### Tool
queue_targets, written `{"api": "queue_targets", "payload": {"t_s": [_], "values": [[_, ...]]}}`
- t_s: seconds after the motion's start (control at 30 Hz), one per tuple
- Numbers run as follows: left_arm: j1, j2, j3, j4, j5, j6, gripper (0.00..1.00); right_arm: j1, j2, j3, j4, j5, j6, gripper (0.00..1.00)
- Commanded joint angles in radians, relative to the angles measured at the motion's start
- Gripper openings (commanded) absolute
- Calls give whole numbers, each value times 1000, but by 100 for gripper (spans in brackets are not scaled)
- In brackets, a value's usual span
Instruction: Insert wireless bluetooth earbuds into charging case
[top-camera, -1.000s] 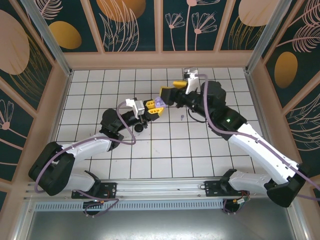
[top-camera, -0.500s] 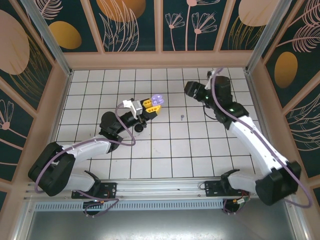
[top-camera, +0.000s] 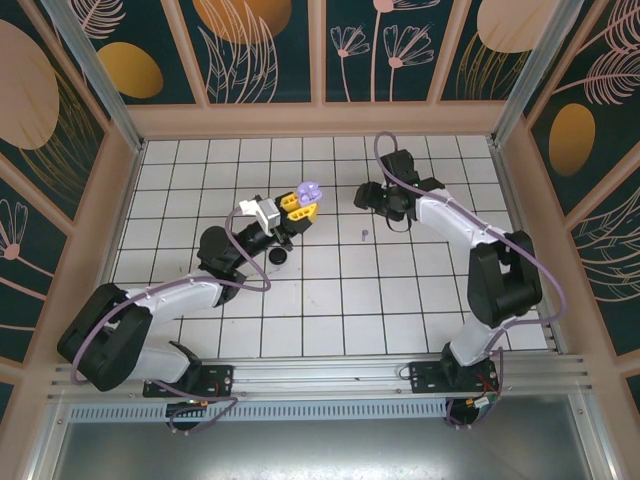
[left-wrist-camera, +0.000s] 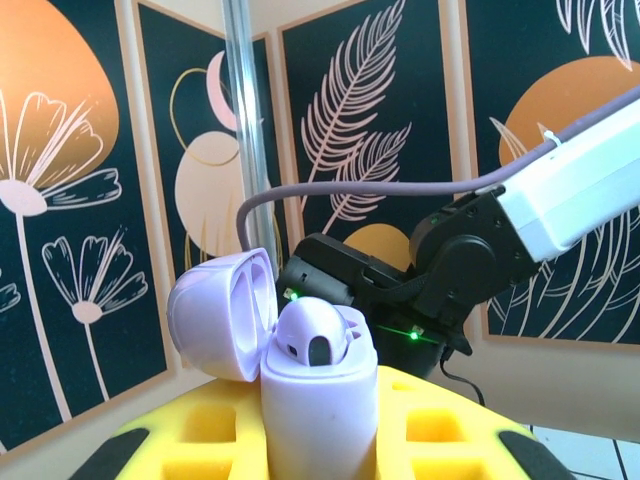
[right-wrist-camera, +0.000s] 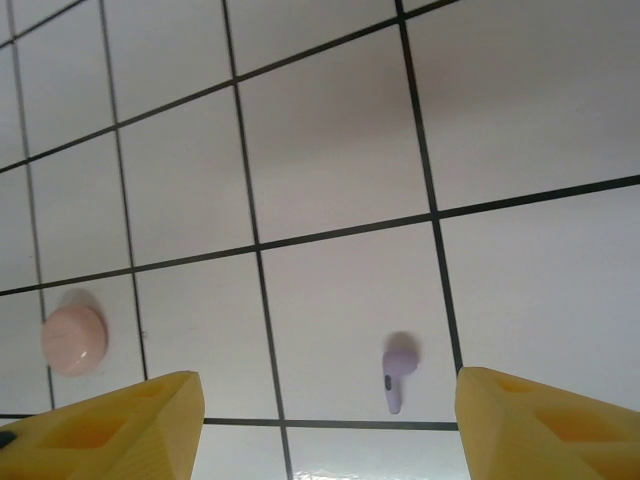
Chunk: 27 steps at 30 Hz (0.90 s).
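Note:
My left gripper (top-camera: 300, 200) is shut on the open lilac charging case (top-camera: 308, 193), holding it upright above the tiles. In the left wrist view the case (left-wrist-camera: 320, 400) stands between the yellow fingers (left-wrist-camera: 190, 440) with its lid (left-wrist-camera: 215, 315) swung back to the left. One lilac earbud (left-wrist-camera: 315, 335) sits in it. A second lilac earbud (right-wrist-camera: 397, 372) lies loose on a white tile (top-camera: 363, 236). My right gripper (right-wrist-camera: 325, 430) hangs open over it, the earbud between and just beyond the yellow fingertips (right-wrist-camera: 120, 420). In the top view the right gripper (top-camera: 372, 200) is right of the case.
A round pink case (right-wrist-camera: 73, 340) lies on the tiles left of the loose earbud. A small black round object (top-camera: 277, 256) sits on the tiles under my left wrist. Wooden walls with painted panels close in the tiled floor (top-camera: 400, 290).
My right gripper left the lilac case, swung away to the right, then folded back and came over the loose lilac earbud. My left gripper lifted the case slightly toward the back.

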Motion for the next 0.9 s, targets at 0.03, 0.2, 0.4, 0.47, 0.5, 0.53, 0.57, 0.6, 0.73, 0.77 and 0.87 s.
{"api": "queue_targets", "payload": {"t_s": [0.03,0.2,0.4,0.47,0.5,0.53,0.57,0.6,0.73,0.77,0.87], "values": [[-4,19,-32,85,-22,-15,0,3,52,69,-109,48,-13,65],[-3,29,-58,111,-36,-9,0,26,122,103,-136,54,-7,55],[4,49,-74,148,-41,-10,0,78,209,148,-184,92,9,51],[7,57,-78,168,-41,-20,0,87,227,149,-191,113,19,51],[9,63,-77,178,-41,-26,0,89,232,147,-190,116,24,51],[10,67,-77,184,-40,-30,0,91,238,144,-190,118,27,51],[11,72,-77,190,-38,-33,0,94,243,142,-187,120,30,50],[13,76,-77,195,-35,-38,0,94,249,141,-185,119,34,49],[14,85,-78,208,-30,-46,0,101,277,149,-186,130,39,47],[15,85,-79,210,-29,-46,0,102,286,153,-187,133,40,47],[15,87,-79,211,-26,-47,0,102,304,159,-187,139,40,46]]}}
